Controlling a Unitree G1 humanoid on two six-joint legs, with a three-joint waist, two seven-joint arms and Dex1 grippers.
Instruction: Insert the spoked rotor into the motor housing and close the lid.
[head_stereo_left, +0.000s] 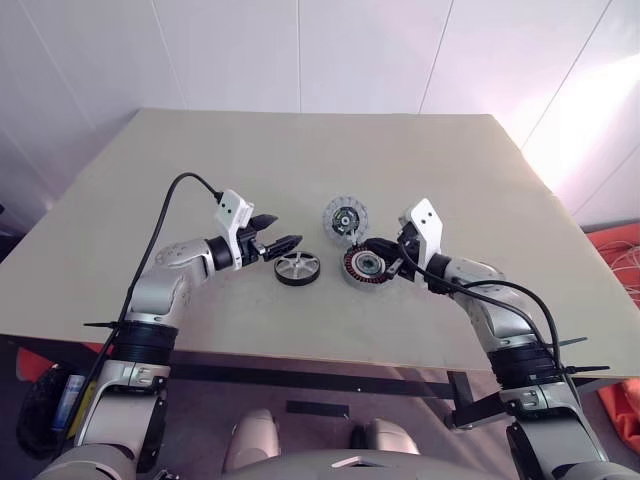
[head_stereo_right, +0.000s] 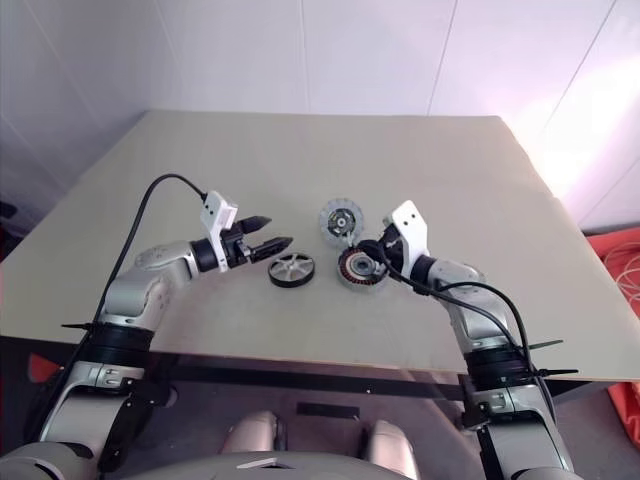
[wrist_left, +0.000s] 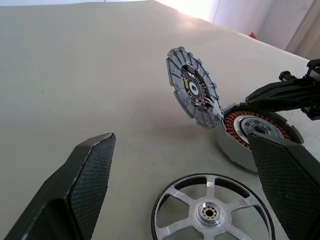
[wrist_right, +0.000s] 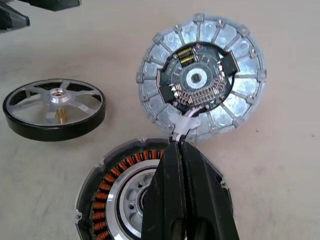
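I am at the start of the job: the spoked rotor (head_stereo_left: 297, 268) lies flat on the table (head_stereo_left: 150, 200), spokes up, not yet in the motor housing (head_stereo_left: 364, 266), which sits just beside it toward my right with its copper windings exposed. The lid (head_stereo_left: 346, 216) stands tilted behind the housing, its lower edge touching the housing rim and a short white wire running between them. My left gripper (head_stereo_left: 281, 242) hovers well above the table on the rotor's left side with its jaws spread wide and nothing in them. My right gripper (wrist_right: 179, 150) is pinched fully closed, empty, its tips over the housing near the lid's lower edge.

Next, I judge, the left gripper must drop around the rotor's rim, close, lift and centre it over the housing hub, with the right one clear of the opening.

The table is a plain beige board, matte and uncluttered. White panelled walls stand behind it.
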